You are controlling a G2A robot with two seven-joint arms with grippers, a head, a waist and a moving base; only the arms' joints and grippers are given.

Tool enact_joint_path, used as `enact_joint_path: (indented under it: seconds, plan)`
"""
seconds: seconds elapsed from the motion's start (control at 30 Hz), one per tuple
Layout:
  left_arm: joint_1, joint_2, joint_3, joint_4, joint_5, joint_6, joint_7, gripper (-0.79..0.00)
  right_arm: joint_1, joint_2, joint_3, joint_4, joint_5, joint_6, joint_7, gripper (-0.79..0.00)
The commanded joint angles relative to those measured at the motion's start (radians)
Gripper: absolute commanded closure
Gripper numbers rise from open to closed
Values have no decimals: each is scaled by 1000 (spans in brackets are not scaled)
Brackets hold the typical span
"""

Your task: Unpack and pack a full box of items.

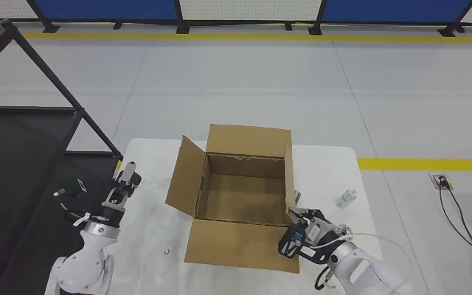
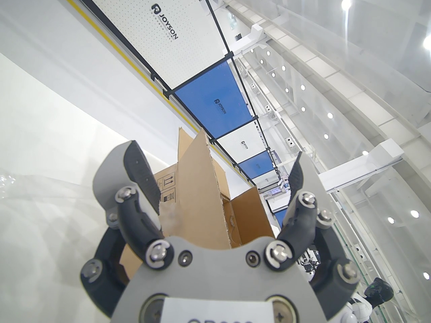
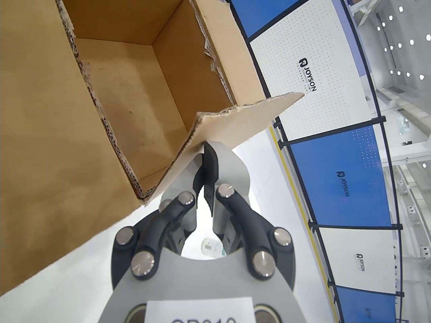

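Open cardboard box (image 1: 247,165), flaps spread, brown floor showing. I see left gripper (image 1: 131,175), nine o'clock, jaws apart; right gripper (image 3: 206,161), five o'clock, jaws together.

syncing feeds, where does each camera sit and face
top view: above the arms, looking down at the table and open box; both arms show.
left wrist view: on that wrist, past the open left gripper toward the box's outside and the ceiling.
right wrist view: on that wrist, past the shut right gripper into the box.
all three share the box.
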Motion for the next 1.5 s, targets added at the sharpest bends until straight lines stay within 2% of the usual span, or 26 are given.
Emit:
enact_joint_path:
  seconds: [0.0, 0.03, 0.1, 0.17, 0.2, 0.37, 0.5, 0.57, 0.6, 0.67, 1.17, 1.33, 1.47]
  plan:
    - [0, 0, 0, 0, 0, 0, 0, -785, -5, 1, -1, -16, -20, 18, -6, -71]
    - [0, 0, 0, 0, 0, 0, 0, -785, -13, 2, 4, -27, -23, 26, -16, -111]
    - [0, 0, 0, 0, 0, 0, 0, -785, -35, 8, 31, -56, -34, 24, -47, -68]
    - [0, 0, 0, 0, 0, 0, 0, -785, -48, 11, 51, -69, -41, 23, -60, -95]
    - [0, 0, 0, 0, 0, 0, 0, -785, -53, 13, 64, -72, -42, 22, -63, -163]
    - [0, 0, 0, 0, 0, 0, 0, -785, -94, 16, 128, -91, -10, 69, -54, -259]
    - [0, 0, 0, 0, 0, 0, 0, -785, -170, 17, 188, -130, 43, 94, -21, -403]
    - [0, 0, 0, 0, 0, 0, 0, -785, -205, 18, 232, -141, 83, 90, -25, -696]
    - [0, 0, 0, 0, 0, 0, 0, -785, -222, 19, 256, -140, 111, 83, -38, -785]
    - [0, 0, 0, 0, 0, 0, 0, -785, -242, 24, 302, -133, 127, 42, -60, -785]
    - [0, 0, 0, 0, 0, 0, 0, -785, -238, 24, 302, -127, 132, 43, -62, -785]
    - [0, 0, 0, 0, 0, 0, 0, -785, -48, 37, 324, 54, 199, -107, -89, -785]
    - [0, 0, 0, 0, 0, 0, 0, -785, 113, 55, 338, 216, 256, -301, -140, -785]
